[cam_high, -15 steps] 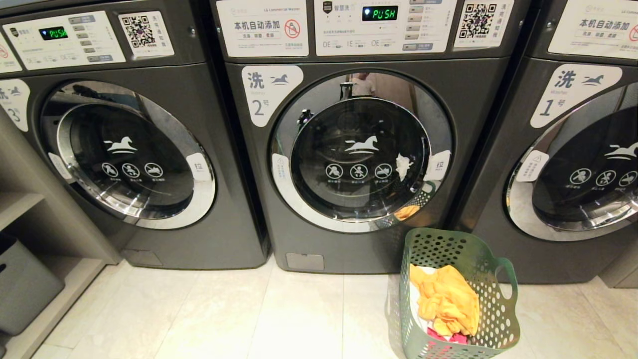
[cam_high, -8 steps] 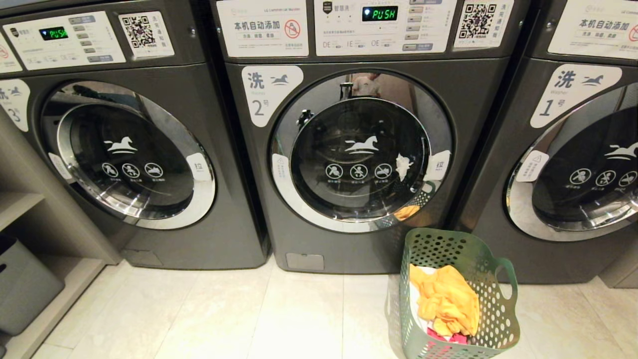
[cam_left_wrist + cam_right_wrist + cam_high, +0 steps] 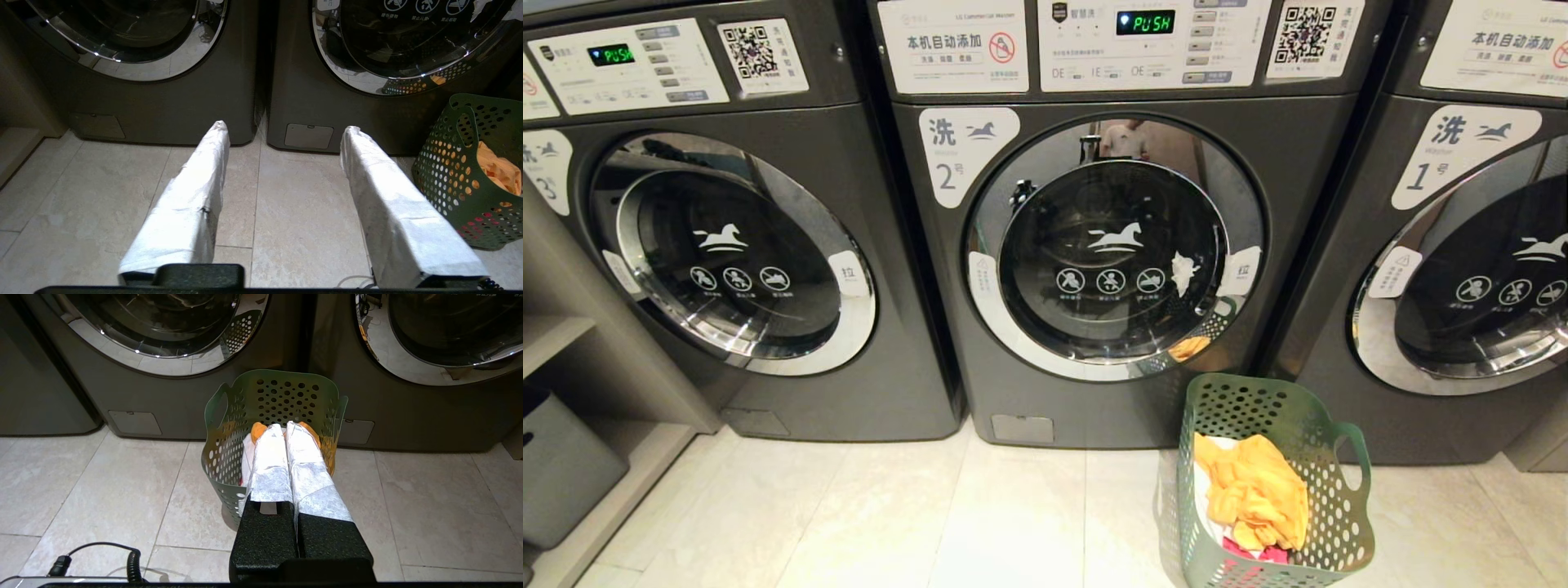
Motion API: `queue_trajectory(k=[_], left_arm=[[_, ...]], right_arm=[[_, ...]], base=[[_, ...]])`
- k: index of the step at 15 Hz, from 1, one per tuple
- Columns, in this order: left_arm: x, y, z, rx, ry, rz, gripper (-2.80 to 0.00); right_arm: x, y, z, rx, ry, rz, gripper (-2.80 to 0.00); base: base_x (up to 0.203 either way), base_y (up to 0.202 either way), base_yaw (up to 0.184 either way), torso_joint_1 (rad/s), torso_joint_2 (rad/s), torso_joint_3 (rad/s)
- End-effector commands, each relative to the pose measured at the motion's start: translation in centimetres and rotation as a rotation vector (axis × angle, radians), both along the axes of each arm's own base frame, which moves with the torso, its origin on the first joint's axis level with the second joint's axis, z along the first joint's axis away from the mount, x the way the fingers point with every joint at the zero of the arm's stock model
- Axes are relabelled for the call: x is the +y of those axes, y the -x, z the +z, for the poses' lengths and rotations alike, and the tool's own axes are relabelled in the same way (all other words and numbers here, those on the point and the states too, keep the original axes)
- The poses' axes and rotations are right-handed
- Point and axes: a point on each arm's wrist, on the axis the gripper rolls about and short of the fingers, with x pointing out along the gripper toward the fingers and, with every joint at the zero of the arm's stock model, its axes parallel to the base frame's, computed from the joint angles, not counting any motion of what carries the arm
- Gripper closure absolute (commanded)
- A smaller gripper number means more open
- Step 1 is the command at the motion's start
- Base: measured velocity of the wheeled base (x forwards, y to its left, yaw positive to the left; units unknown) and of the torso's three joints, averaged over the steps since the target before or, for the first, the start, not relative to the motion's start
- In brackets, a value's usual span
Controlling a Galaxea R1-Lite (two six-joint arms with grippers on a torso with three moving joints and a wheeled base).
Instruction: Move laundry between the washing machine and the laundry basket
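Laundry (image 3: 1258,490): unmoved in laundry basket (image 3: 1327,523)
Washing machine (image 3: 1111,245): door closed as before
Left gripper (image 3: 286,130): fingers spread
Right gripper (image 3: 284,426): fingers pressed together

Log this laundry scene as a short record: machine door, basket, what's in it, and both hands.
washing machine: number 2, door closed, display reads PUSH
laundry basket: on the floor, at the machine's lower right
laundry: orange-yellow piece on top, red-pink and white beneath, all in the basket
left hand: open, empty, above the floor tiles
right hand: shut, empty, pointing at the basket
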Motion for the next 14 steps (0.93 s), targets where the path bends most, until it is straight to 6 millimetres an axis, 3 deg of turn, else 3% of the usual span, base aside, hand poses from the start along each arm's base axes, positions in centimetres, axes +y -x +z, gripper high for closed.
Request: queue_trajectory(k=[1, 14], left_arm=[[0.01, -0.01, 0.0, 0.002, 0.009, 0.006, 0.0], [0.02, -0.03, 0.01, -0.005, -0.028, 0.01, 0.0]], right_arm=[[0.0, -0.01, 0.0, 0.001, 0.0, 0.0, 0.0], [0.0, -0.04, -0.09, 0.002, 0.0, -0.002, 0.0]], base=[[0.0, 0.0, 0.0, 0.0, 0.0, 0.0], [0.0, 0.0, 0.0, 0.0, 0.0, 0.0]])
